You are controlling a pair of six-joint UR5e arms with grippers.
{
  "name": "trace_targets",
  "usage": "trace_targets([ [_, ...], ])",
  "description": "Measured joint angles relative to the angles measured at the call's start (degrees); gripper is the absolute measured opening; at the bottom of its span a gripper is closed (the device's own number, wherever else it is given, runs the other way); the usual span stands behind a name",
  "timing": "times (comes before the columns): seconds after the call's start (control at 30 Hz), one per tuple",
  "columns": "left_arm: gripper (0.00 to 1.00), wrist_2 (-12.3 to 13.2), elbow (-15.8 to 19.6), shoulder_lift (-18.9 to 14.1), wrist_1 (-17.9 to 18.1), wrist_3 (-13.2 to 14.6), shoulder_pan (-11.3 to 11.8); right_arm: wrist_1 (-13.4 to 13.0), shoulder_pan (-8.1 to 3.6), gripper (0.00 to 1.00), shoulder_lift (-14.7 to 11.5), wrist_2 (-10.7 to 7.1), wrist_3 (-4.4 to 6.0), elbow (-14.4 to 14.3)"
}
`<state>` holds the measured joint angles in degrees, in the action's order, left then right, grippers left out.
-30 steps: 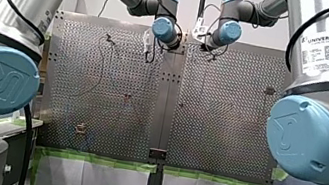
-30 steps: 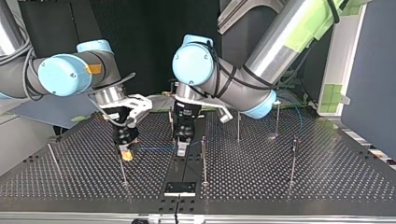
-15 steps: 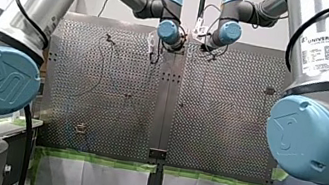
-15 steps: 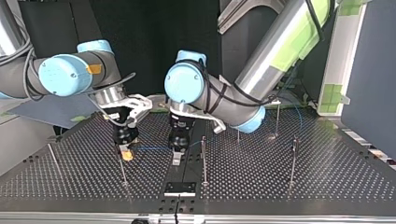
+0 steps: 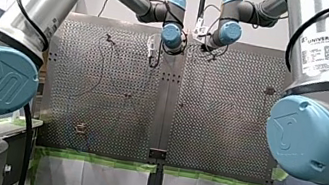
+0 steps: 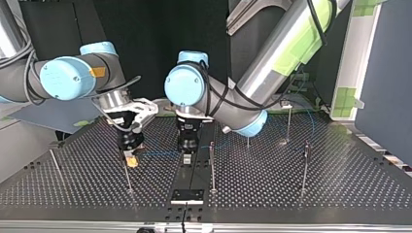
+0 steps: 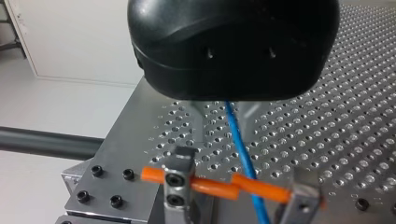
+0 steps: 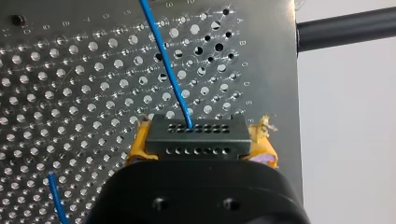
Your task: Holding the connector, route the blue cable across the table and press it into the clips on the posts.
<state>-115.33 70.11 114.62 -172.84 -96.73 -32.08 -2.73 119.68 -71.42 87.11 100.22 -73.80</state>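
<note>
Right wrist view: my right arm's jaws, yellow-padded, pinch the connector [image 8: 195, 137], its blue cable [image 8: 166, 65] leading over the surface [image 8: 70, 93] and out of the picture.

A thin blue cable [image 8: 164, 60] runs taut, it seems, from the black multi-hole connector [image 8: 194, 137] over the perforated table [image 8: 70, 93].
</note>
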Motion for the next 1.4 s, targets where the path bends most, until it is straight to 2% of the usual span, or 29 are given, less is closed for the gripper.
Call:
trace_targets([
  [0.47, 0.0, -0.9, 0.0, -0.1, -0.8, -1.4, -0.6, 0.1, 0.02, 0.0, 0.2, 0.01, 0.0, -0.2],
  [0.67, 0.0, -3.5, 1.2, 0.0, -1.8, -1.9, -1.0, 0.0, 0.25, 0.0, 0.8, 0.08, -0.02, -1.0],
  [0.83, 0.0, -5.0, 3.5, -0.1, -0.4, -2.1, -1.3, -0.2, 0.12, 0.0, 1.3, 0.11, -0.01, -2.7],
  [1.23, 0.0, -2.0, 9.8, 0.1, 5.9, -2.5, -1.2, -1.4, -0.29, 0.0, 3.4, -0.07, -0.11, -8.0],
  [1.4, 0.0, -0.7, 12.0, 1.0, 8.1, -2.7, -1.1, -3.3, -0.57, 0.0, 4.0, -0.23, -0.01, -10.5],
])
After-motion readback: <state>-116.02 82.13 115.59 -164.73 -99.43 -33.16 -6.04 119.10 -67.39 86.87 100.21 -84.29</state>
